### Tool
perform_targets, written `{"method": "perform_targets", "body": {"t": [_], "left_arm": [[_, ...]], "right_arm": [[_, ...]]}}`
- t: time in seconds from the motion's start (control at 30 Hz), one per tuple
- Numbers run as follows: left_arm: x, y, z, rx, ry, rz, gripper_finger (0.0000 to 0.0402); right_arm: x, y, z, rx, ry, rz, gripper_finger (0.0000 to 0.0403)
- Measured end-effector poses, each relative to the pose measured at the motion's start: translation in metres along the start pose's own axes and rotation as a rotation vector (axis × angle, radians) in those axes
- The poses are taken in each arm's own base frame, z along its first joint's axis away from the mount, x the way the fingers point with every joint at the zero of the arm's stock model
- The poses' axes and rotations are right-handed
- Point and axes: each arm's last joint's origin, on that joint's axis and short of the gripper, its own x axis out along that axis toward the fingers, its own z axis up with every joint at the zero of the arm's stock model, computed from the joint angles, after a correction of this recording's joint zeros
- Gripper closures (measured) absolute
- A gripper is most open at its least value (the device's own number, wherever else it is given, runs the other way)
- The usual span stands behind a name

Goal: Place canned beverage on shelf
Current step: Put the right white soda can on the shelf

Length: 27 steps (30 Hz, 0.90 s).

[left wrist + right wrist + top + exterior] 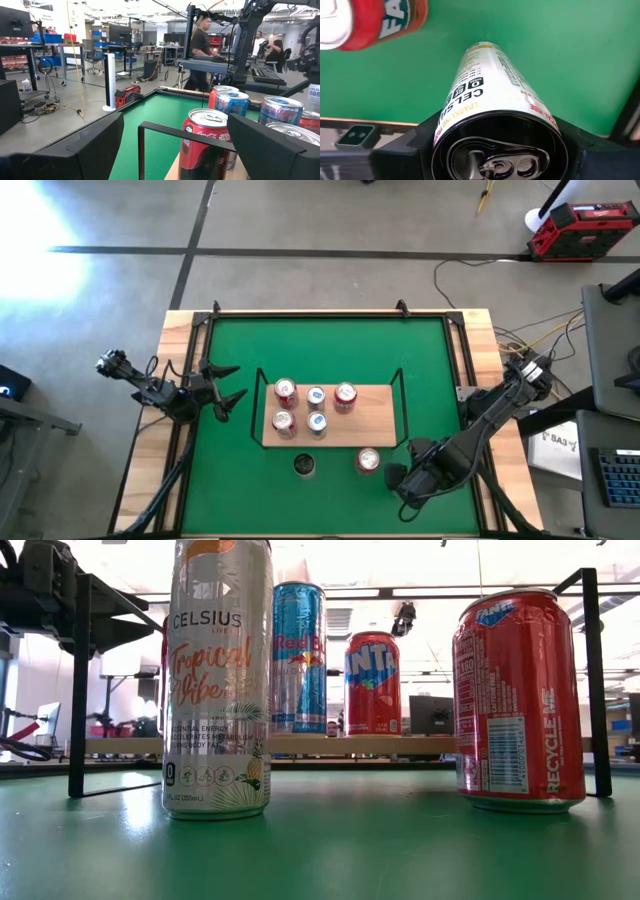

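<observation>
The Celsius can (490, 80) stands on the green mat (420, 360), its top end between the right gripper (500, 146) fingers, which you've closed narrow against its sides. A red Fanta can (380, 20) is just beside that gripper; the shelf (385, 420) lies beyond it. A person (201, 40) stands in the workshop behind. The left gripper (228, 385) waits wide, left of the shelf.
</observation>
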Motion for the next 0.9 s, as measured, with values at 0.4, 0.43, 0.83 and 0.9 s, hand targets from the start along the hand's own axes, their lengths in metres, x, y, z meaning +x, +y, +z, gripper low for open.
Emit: {"method": "perform_targets", "body": {"t": [0.4, 0.43, 0.83, 0.9], "left_arm": [[0.000, 0.000, 0.000, 0.001, 0.000, 0.000, 0.0061], [0.000, 0.000, 0.000, 0.001, 0.000, 0.000, 0.0061], [0.000, 0.000, 0.000, 0.000, 0.000, 0.000, 0.0061], [0.000, 0.000, 0.000, 0.001, 0.001, 0.000, 0.0061]], "right_arm": [[-0.047, 0.026, -0.014, -0.286, -0.139, -0.071, 0.0161], [-0.050, 0.028, -0.015, -0.287, -0.163, -0.080, 0.0161], [-0.091, 0.048, 0.015, -0.438, -0.136, 0.048, 0.0150], [-0.099, 0.046, 0.025, -0.431, -0.129, 0.052, 0.0146]]}}
